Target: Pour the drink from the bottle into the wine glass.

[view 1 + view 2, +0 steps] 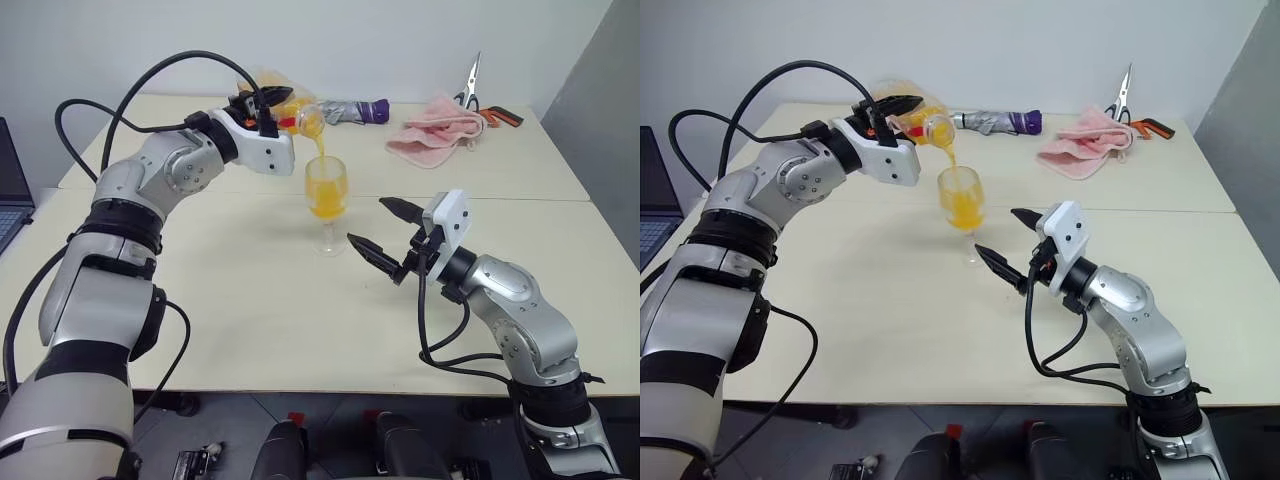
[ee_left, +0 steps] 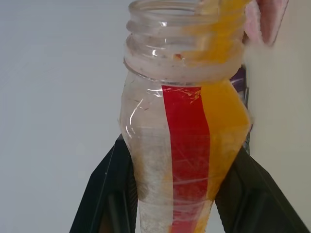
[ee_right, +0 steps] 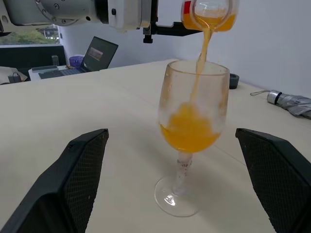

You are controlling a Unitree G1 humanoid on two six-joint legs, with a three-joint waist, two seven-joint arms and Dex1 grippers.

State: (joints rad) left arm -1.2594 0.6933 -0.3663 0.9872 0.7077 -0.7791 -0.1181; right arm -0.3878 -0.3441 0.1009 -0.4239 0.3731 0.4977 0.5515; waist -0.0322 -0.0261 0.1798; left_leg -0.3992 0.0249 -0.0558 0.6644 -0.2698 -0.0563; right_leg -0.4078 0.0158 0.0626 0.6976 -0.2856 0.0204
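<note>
Pouring is under way: the bottle (image 1: 300,117), clamped in the left gripper (image 1: 262,104), is tipped over the wine glass (image 1: 327,200) standing mid-table, and a stream of drink (image 3: 201,48) is seen falling into the bowl, judged about half full. The right gripper (image 1: 390,236) is held spread wide and empty, just beside the stem. Next, the bottle should be righted before overflow. A red stripe label is noted; no writing is legible.
</note>
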